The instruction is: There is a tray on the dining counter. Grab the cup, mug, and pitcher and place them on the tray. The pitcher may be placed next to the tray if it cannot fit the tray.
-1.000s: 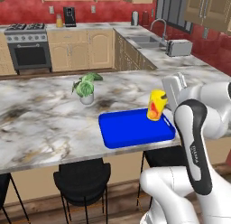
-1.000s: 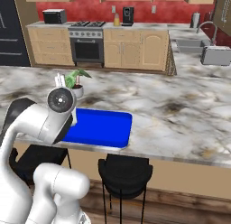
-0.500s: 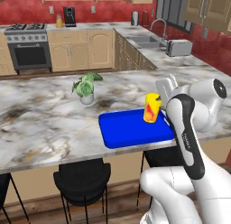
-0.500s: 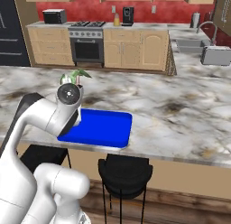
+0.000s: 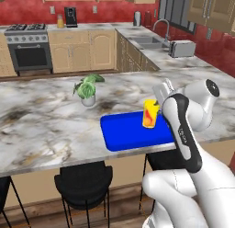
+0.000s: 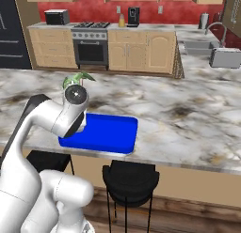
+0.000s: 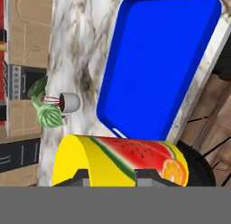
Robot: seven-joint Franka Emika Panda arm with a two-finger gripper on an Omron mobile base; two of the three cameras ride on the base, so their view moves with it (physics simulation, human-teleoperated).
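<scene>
Yellow cup (image 5: 150, 113) clamped between gripper (image 7: 115, 175) fingers, held upright over right end of blue tray (image 5: 133, 131) on dining counter (image 5: 41, 126), evidently for set-down. Tray bare. Potted plant (image 5: 86, 90) stands apart, behind tray.
</scene>
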